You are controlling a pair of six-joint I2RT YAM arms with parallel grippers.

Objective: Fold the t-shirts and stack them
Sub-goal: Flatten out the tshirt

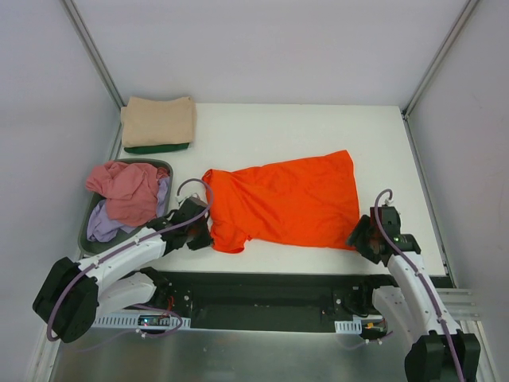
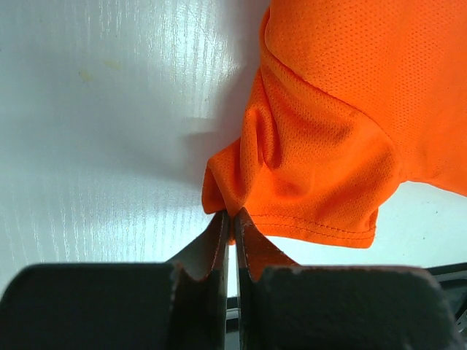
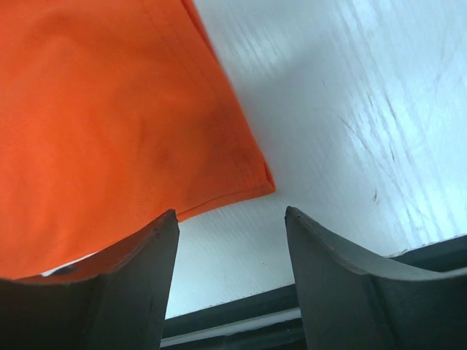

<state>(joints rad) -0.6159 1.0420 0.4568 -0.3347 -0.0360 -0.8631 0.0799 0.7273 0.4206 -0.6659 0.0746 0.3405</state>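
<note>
A bright orange t-shirt (image 1: 286, 200) lies spread across the middle of the white table. My left gripper (image 1: 200, 225) is at its left end, shut on a pinch of its sleeve cloth (image 2: 292, 157); the jaws meet on the fabric (image 2: 232, 216). My right gripper (image 1: 362, 239) is open and empty at the shirt's near right corner (image 3: 255, 186), which lies just ahead of its fingers (image 3: 232, 219). A tan shirt (image 1: 159, 119) lies folded on a dark green one (image 1: 159, 147) at the far left. Pink (image 1: 127, 191) and lilac (image 1: 103, 223) shirts fill the basket.
The dark grey basket (image 1: 86, 239) stands at the left edge, just behind my left arm. The table's near edge and a black rail (image 1: 270, 282) run right below both grippers. White walls close in the table on three sides.
</note>
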